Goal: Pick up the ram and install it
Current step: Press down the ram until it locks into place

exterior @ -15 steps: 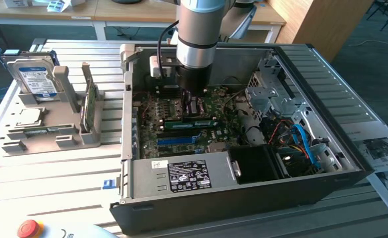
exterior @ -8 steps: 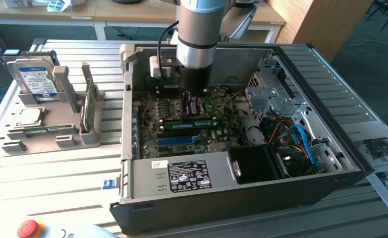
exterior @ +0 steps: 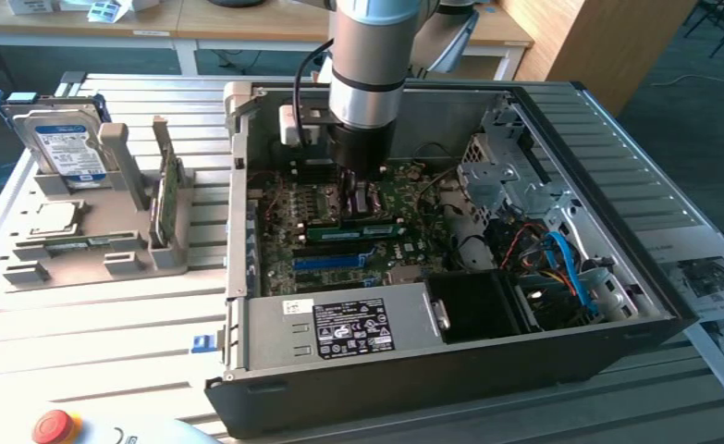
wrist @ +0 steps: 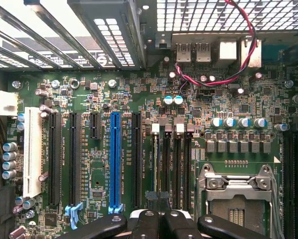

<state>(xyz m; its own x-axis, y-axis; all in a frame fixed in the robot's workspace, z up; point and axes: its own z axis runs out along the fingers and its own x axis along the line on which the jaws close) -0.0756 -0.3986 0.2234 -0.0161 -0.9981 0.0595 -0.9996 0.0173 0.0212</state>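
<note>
My gripper [exterior: 362,196] reaches down into the open computer case [exterior: 657,305], above the motherboard [exterior: 337,250]. In the wrist view the gripper [wrist: 159,221] has its fingers [wrist: 145,224] pressed together, shut, over the black memory slots [wrist: 171,164]. The ram [exterior: 359,226], a thin green stick, lies along those slots just below the gripper in the exterior view. I cannot tell whether the fingers touch it. The slot lengths ahead of the fingers look bare, apart from a thin line along the nearest one.
An empty processor socket [wrist: 236,199] and a blue card slot [wrist: 115,159] flank the memory slots. On the exterior view's left, a grey holder [exterior: 115,259] carries a blue-labelled hard drive [exterior: 63,139] and a green card on edge [exterior: 165,190]. A red button [exterior: 55,425] sits in front.
</note>
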